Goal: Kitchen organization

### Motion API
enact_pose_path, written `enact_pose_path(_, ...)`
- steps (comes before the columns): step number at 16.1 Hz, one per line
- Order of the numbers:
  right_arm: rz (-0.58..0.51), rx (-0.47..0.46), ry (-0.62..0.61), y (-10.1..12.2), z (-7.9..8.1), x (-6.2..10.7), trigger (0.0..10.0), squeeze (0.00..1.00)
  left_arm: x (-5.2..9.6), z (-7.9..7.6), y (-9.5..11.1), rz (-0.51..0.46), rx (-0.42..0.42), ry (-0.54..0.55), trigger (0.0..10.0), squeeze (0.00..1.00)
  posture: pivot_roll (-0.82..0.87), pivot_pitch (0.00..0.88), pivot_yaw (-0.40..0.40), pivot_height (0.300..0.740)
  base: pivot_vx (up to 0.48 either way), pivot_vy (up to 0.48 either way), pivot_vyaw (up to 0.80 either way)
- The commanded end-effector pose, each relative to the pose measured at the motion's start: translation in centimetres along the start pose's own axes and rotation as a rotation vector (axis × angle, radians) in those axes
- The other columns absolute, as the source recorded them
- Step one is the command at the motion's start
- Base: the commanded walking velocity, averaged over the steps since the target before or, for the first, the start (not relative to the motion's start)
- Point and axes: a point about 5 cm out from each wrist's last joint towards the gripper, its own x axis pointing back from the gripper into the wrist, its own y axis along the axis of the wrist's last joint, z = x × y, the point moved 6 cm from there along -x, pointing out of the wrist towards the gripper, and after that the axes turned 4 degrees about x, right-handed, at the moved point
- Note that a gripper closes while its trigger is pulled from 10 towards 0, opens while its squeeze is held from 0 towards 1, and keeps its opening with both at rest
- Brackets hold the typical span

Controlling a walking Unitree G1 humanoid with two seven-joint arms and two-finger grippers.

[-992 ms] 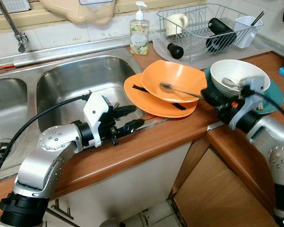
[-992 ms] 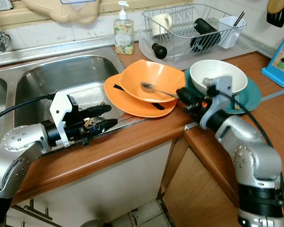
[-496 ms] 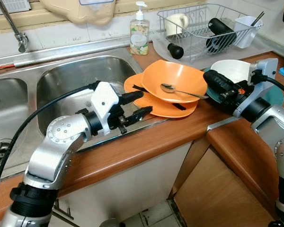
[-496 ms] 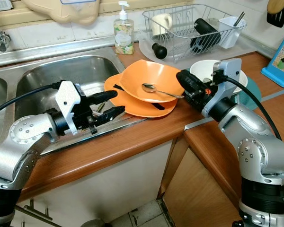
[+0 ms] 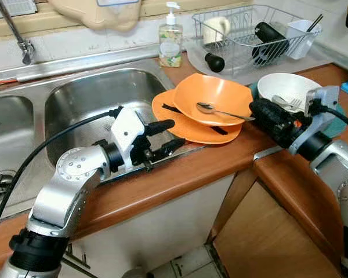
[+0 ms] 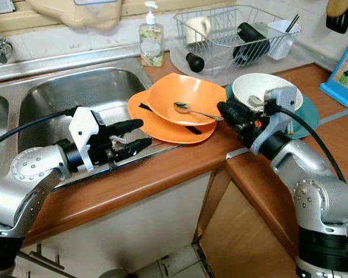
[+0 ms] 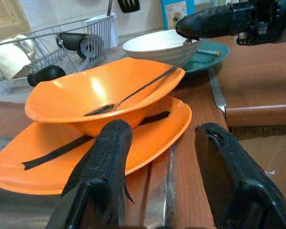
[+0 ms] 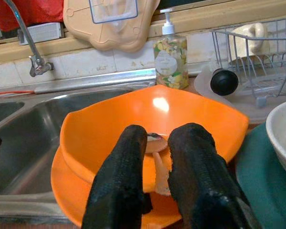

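Two grippers faced the orange bowl [image 5: 213, 98], which sat on an orange plate [image 5: 185, 124] with a spoon [image 5: 220, 111] lying inside it. The right gripper [image 6: 227, 110] faced the spoon's thin handle just ahead of its fingertips, while the left gripper [image 5: 167, 134], fingers spread, hovered empty just short of the plate's rim. The spoon was judged light, stiff and slippery, best held mid-handle.

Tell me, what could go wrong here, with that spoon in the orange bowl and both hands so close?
The right hand is close to the tip of the spoon; it might slip and clatter. The orange bowl sits loose on the orange plate, which overhangs the sink, so a nudge from the open left hand could tip both in.
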Motion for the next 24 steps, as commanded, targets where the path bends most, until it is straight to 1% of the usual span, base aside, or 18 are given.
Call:
enact_pose_path(1, -0.007, -0.004, 0.000, -0.1, -0.2, 0.1, 10.0, 1.00, 0.0, -0.3, 0.1, 0.003, -0.003, -0.018, 10.0, 0.00, -0.08, 0.000, 0.033, 0.740, 0.000, 0.000, 0.00)
enact_pose_path(5, -0.004, -0.012, -0.001, -0.4, -0.2, 0.1, 10.0, 1.00, 0.0, -0.4, 0.0, 0.007, -0.003, -0.024, 10.0, 0.00, -0.08, 0.000, 0.034, 0.740, 0.000, 0.000, 0.00)
enact_pose_path(7, 0.020, 0.009, -0.017, -0.9, -0.4, -0.2, 10.0, 1.00, -0.1, -0.5, -0.1, 0.010, -0.002, -0.026, 10.0, 0.00, -0.08, 0.000, 0.032, 0.740, 0.000, 0.000, 0.00)
enact_pose_path(8, 0.028, 0.009, -0.018, -1.1, -0.4, -0.5, 10.0, 0.10, -0.1, -0.5, -0.1, 0.009, 0.001, -0.028, 10.0, 0.00, -0.08, 0.000, 0.030, 0.740, 0.000, 0.000, 0.00)
enact_pose_path(9, 0.034, 0.005, -0.011, -1.2, -0.3, -0.6, 10.0, 0.00, -0.1, -0.6, -0.1, 0.010, 0.004, -0.029, 10.0, 0.00, -0.08, 0.000, 0.030, 0.740, 0.000, 0.000, 0.00)
enact_pose_path(11, 0.060, -0.005, -0.021, -1.9, -0.5, -0.9, 10.0, 0.00, 0.0, -0.9, -0.3, 0.019, 0.010, -0.039, 10.0, 0.00, -0.08, 0.000, 0.029, 0.740, 0.000, 0.000, 0.00)
enact_pose_path(15, 0.064, -0.019, -0.013, -2.2, -0.3, -1.1, 10.0, 0.00, 0.0, -0.9, -0.4, 0.022, 0.010, -0.043, 10.0, 0.00, -0.08, 0.000, 0.029, 0.740, 0.000, 0.000, 0.00)
enact_pose_path(16, 0.062, -0.020, -0.009, -2.2, -0.2, -1.2, 9.2, 0.00, 0.0, -0.9, -0.4, 0.023, 0.010, -0.045, 10.0, 0.00, -0.08, 0.000, 0.029, 0.740, 0.000, 0.000, 0.00)
enact_pose_path(17, 0.061, -0.023, -0.008, -2.2, -0.2, -1.2, 4.4, 0.00, 0.0, -1.0, -0.4, 0.024, 0.010, -0.046, 10.0, 0.00, -0.08, 0.000, 0.029, 0.740, 0.000, 0.000, 0.00)
enact_pose_path(18, 0.062, -0.031, -0.009, -2.3, -0.2, -1.2, 2.2, 0.00, -0.1, -1.0, -0.4, 0.026, 0.009, -0.048, 10.0, 0.00, -0.08, 0.000, 0.030, 0.740, 0.000, 0.000, 0.00)
enact_pose_path(19, 0.063, -0.033, -0.011, -2.4, -0.2, -1.2, 1.5, 0.00, 0.0, -1.0, -0.4, 0.026, 0.009, -0.049, 10.0, 0.00, -0.08, 0.000, 0.031, 0.740, 0.000, 0.000, 0.00)
enact_pose_path(20, 0.063, -0.035, -0.012, -2.4, -0.2, -1.2, 0.4, 0.00, 0.0, -1.0, -0.4, 0.027, 0.009, -0.050, 10.0, 0.00, -0.08, 0.000, 0.031, 0.740, 0.000, 0.000, 0.00)
enact_pose_path(21, 0.063, -0.037, -0.012, -2.4, -0.2, -1.2, 0.0, 0.00, -0.1, -1.0, -0.4, 0.027, 0.010, -0.051, 10.0, 0.00, -0.08, 0.000, 0.031, 0.740, 0.000, 0.000, 0.00)
enact_pose_path(24, 0.060, -0.039, -0.011, -2.3, -0.2, -1.1, 0.0, 0.00, -0.1, -1.1, -0.4, 0.028, 0.012, -0.054, 10.0, 0.00, -0.08, 0.000, 0.031, 0.740, 0.000, 0.000, 0.00)
